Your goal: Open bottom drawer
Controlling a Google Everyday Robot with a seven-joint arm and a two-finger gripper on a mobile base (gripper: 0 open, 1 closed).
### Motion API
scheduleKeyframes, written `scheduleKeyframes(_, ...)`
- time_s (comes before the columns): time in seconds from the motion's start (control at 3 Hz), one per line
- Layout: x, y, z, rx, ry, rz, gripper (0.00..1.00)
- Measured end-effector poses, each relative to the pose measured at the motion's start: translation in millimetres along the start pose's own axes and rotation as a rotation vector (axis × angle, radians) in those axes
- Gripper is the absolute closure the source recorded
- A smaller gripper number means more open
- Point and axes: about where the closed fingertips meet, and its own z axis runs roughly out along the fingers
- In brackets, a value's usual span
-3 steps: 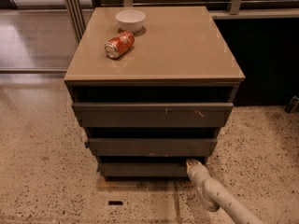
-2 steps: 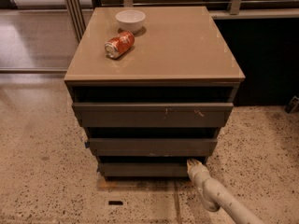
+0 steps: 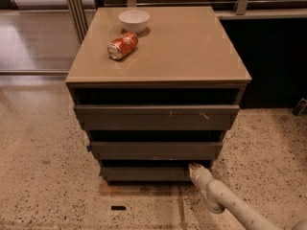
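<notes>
The hand [image 3: 194, 168] sits low at the right end of the bottom drawer [image 3: 144, 174], the lowest of the desk's [image 3: 182, 47] three dark grey fronts. Whether it is clenched or released cannot be told. A can [image 3: 123, 45] lies near a bowl [image 3: 134, 20] on top.

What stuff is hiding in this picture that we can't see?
Camera view:
Inside the bottom drawer: covered by the middle drawer above.
How the gripper, at the bottom drawer's right end, touches it: lost in shadow.
The arm: cut off at the bottom-right edge.
The can: label too small.
</notes>
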Motion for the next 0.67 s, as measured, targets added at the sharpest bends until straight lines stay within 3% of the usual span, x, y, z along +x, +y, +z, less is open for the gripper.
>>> scheduleKeyframes(0.67,12.2,8.0,19.9,-0.018,0.048,-0.038,1.0)
